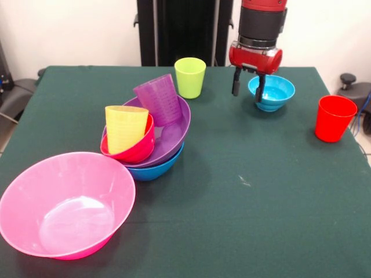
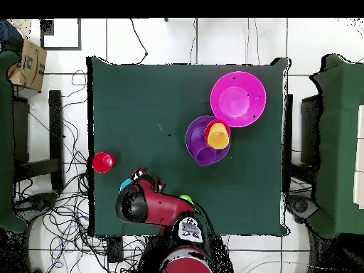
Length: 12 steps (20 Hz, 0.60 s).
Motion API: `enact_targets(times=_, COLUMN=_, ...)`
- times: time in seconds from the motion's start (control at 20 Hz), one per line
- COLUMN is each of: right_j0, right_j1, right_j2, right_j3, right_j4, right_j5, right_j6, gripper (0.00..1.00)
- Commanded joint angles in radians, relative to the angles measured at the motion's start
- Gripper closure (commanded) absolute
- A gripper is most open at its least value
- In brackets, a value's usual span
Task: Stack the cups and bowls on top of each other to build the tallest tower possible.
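My gripper (image 1: 248,88) hangs at the back right, open, with its jaws on either side of the left rim of the light blue bowl (image 1: 273,92). The tower stands left of centre: the medium blue bowl (image 1: 155,168) at the base, the purple bowl (image 1: 172,134) in it, and the small red bowl (image 1: 138,149) tilted inside that. The yellow cup (image 1: 125,127) sits in the red bowl and the purple cup (image 1: 157,99) leans in the purple bowl. The lime green cup (image 1: 190,77) stands behind the tower. The red cup (image 1: 334,118) stands at the far right. No orange bowl shows.
The very large pink bowl (image 1: 65,204) sits at the front left corner, next to the tower. In the overhead view the arm (image 2: 153,205) covers most of the light blue bowl (image 2: 125,185) and the lime cup (image 2: 186,199); the red cup (image 2: 103,162) is near the table's left edge.
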Motion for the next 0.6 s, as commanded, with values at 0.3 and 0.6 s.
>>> enact_targets(times=0.3, right_j0=0.015, right_j1=0.062, right_j2=0.117, right_j3=-0.011, right_j4=-0.002, right_j5=0.049, right_j6=0.139, gripper=0.0)
enact_targets(times=0.6, right_j0=0.019, right_j1=0.059, right_j2=0.139, right_j3=0.007, right_j4=-0.024, right_j5=0.057, right_j6=0.122, gripper=0.0)
